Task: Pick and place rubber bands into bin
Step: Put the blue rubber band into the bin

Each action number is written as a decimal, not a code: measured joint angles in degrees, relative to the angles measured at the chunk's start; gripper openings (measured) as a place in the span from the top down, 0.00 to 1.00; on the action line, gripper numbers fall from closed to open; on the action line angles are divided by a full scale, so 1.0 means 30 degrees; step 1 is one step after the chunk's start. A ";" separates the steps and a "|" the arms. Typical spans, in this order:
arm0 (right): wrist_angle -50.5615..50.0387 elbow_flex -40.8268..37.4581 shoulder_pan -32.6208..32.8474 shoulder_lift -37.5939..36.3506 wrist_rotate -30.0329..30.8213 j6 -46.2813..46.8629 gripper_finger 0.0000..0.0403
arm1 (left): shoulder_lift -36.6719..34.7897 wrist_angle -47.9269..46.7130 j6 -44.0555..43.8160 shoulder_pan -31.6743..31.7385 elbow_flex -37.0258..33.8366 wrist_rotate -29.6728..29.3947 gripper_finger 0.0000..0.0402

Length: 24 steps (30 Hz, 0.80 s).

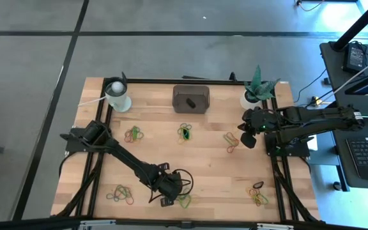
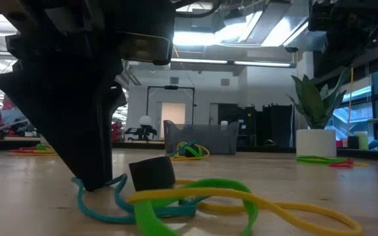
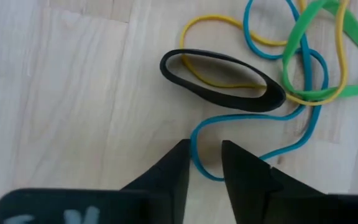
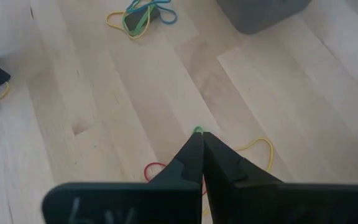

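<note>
Wooden table (image 1: 209, 156), strewn with rubber bands (image 3: 272, 68), bin (image 1: 191, 99) at its far edge. Left gripper (image 3: 205, 163) parted, straddling a blue band well away from the bin; right gripper (image 4: 199, 144) clenched on nothing visible, right of the bin. Best lowered squarely over that single strand before pinching, avoiding the tangled green loop.

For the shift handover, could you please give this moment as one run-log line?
left gripper: open, straddling blue band at front pile | right gripper: shut, over bands near plant | bin: one dark item inside
</note>
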 joint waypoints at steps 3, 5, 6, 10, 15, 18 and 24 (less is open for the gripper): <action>0.0000 0.0000 0.0000 0.0000 0.0000 0.0000 0.98 | 0.0007 -0.0151 0.0090 0.0015 -0.0014 0.0050 0.89; -0.0001 0.0000 -0.0002 0.0000 0.0000 0.0001 0.98 | 0.0017 -0.0173 0.0058 0.0015 -0.0029 0.0066 0.96; 0.0001 0.0000 -0.0003 0.0000 0.0000 0.0003 0.98 | 0.0029 -0.0193 -0.0045 0.0015 -0.0029 0.0058 0.98; 0.0001 0.0000 -0.0001 0.0000 0.0000 0.0000 0.98 | -0.0278 -0.0219 -0.0178 0.0015 -0.0055 0.0166 0.99; -0.0005 0.0007 0.0000 0.0000 0.0000 -0.0023 0.98 | -0.1256 -0.0797 -0.0525 -0.0015 -0.0240 0.0374 1.00; -0.0005 0.0007 -0.0006 0.0000 0.0000 -0.0044 0.98 | -0.2235 -0.0843 -0.1041 -0.0101 -0.0167 0.0309 1.00; -0.0005 0.0007 0.0000 0.0000 0.0000 -0.0058 0.98 | -0.3547 -0.1124 -0.0610 -0.0524 -0.0127 -0.0212 1.00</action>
